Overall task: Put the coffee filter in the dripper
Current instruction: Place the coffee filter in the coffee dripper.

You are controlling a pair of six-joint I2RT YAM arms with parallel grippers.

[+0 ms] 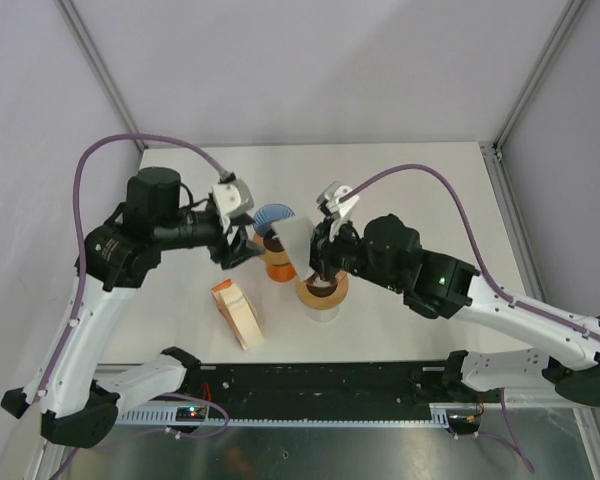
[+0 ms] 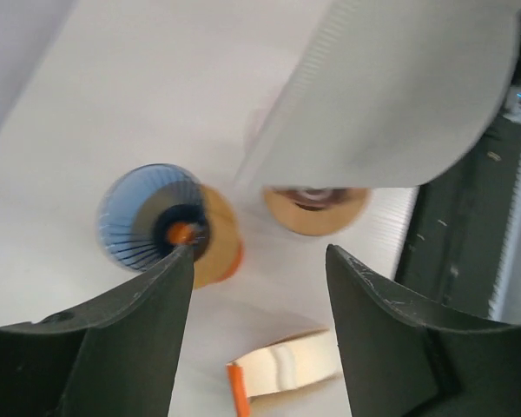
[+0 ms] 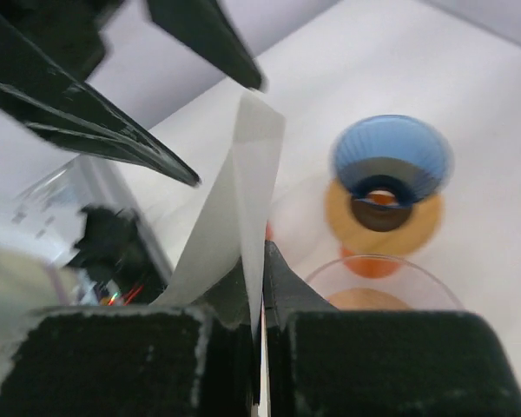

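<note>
The white paper coffee filter (image 1: 292, 240) hangs above the table between the two arms. My right gripper (image 1: 320, 245) is shut on its lower edge, and in the right wrist view the filter (image 3: 243, 191) rises out of the closed gripper (image 3: 262, 261). The blue ribbed dripper (image 1: 273, 214) sits on a wooden ring with an orange base, just left of the filter; it also shows as the dripper (image 3: 391, 161) and the dripper (image 2: 152, 217). My left gripper (image 1: 236, 246) stands open beside the filter (image 2: 399, 95) with nothing between its fingers (image 2: 148, 339).
A glass cup with a wooden collar (image 1: 322, 290) stands under the right gripper, its rim (image 3: 382, 282) close to the jaws. A cream filter pack with an orange edge (image 1: 238, 313) lies near the front, seen as the pack (image 2: 286, 369) below the left gripper.
</note>
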